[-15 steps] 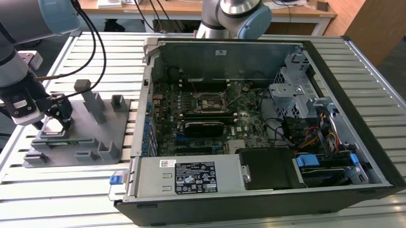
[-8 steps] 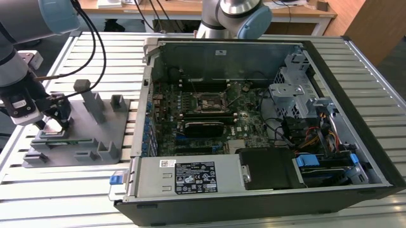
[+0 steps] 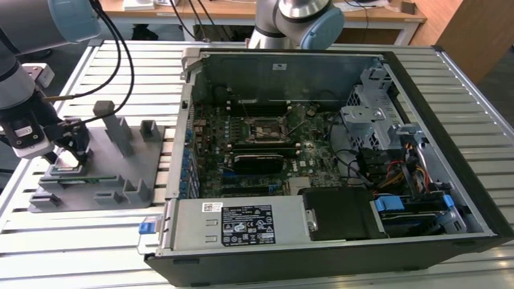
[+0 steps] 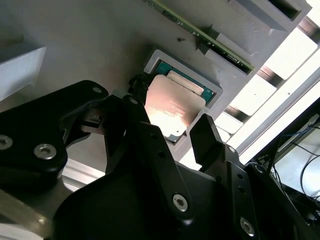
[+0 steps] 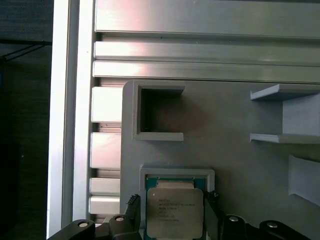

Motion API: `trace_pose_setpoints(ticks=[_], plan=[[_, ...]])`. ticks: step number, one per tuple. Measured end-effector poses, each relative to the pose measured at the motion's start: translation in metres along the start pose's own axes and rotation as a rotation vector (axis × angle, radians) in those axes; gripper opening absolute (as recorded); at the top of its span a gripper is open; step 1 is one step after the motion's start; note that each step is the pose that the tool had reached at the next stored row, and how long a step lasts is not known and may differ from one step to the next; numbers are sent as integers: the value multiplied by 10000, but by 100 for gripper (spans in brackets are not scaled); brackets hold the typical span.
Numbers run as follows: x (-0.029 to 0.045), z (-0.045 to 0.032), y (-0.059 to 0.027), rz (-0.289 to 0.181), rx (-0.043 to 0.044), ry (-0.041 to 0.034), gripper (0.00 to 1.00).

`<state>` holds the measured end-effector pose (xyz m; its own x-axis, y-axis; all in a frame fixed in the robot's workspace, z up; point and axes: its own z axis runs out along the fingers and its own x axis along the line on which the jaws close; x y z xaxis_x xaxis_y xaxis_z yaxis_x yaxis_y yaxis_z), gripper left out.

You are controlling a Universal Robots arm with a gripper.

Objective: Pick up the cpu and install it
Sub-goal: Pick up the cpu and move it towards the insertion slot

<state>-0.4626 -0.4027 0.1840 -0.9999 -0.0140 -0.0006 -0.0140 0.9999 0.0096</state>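
The cpu [image 5: 175, 212], a flat square chip with a shiny metal top, lies in a shallow framed pocket of the grey fixture plate [image 3: 120, 171] at the exterior view's left. In the second wrist view the cpu [image 4: 172, 110] shines under a light. My gripper [image 3: 68, 150] is down over that pocket. Its two black fingers [image 4: 207, 135] stand on opposite sides of the chip, close to its edges, and a thin strip of pocket rim shows beside one finger. The gripper looks open. The motherboard's cpu socket [image 3: 263, 129] sits inside the open computer case [image 3: 449, 144].
Upright posts [image 3: 108, 123] and small square holders rise from the fixture plate around my gripper. A green memory stick [image 4: 200, 35] lies in a slot beside the pocket. The slatted metal table [image 3: 64, 253] carries both plate and case. Black cables [image 3: 120, 54] hang near the arm.
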Motion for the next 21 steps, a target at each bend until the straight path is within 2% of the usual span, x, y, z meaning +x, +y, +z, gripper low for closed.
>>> trace_pose_setpoints(ticks=[6,8,9,21], plan=[[-8,-1,0,22,0,1,61],[-12,-5,0,25,2,3,59],[-14,-7,0,25,1,1,54],[-19,-14,-5,24,1,4,55]])
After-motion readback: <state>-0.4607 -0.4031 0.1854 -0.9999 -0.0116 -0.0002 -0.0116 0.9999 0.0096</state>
